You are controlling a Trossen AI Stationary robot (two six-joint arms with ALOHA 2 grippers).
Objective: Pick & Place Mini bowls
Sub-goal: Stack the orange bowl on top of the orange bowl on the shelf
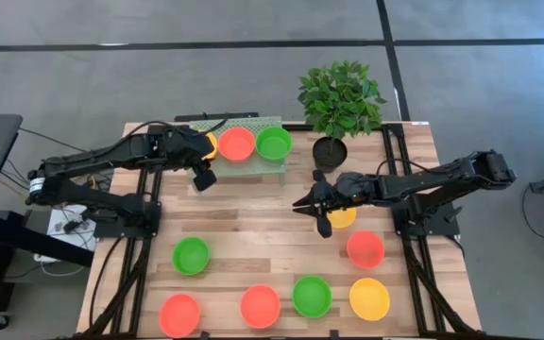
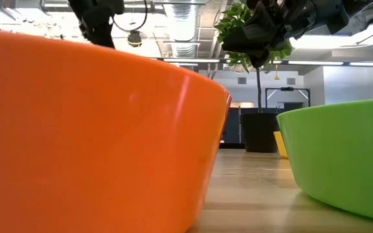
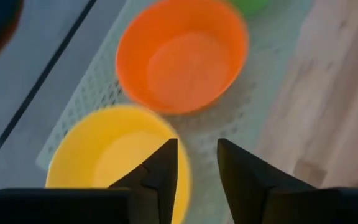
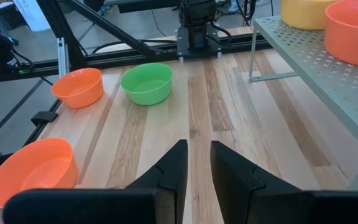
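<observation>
1. Left gripper [image 1: 202,177] above the pale green rack [image 3: 225,124], fingers spread, empty, beside the yellow bowl [image 3: 114,155] resting on it; orange-red bowl [image 1: 236,144] and green bowl [image 1: 274,143] alongside.
2. Best lifted straight up, clear of the yellow rim, before swinging to the loose bowls on the table [image 1: 253,231].
3. Right gripper [image 1: 323,206] over mid-table, fingers slightly parted, nothing held.
4. Yellow bowl [image 1: 342,217] beneath it mostly hidden; near bowls block the low view.

The left gripper [image 3: 196,163] hangs above the pale green perforated rack [image 3: 229,127], fingers parted by a narrow gap, gripping nothing. A yellow mini bowl [image 3: 107,152] sits on the rack beneath it. An orange-red mini bowl [image 3: 182,56] sits just beside the yellow one. Wooden table [image 3: 334,106] borders the rack.
</observation>
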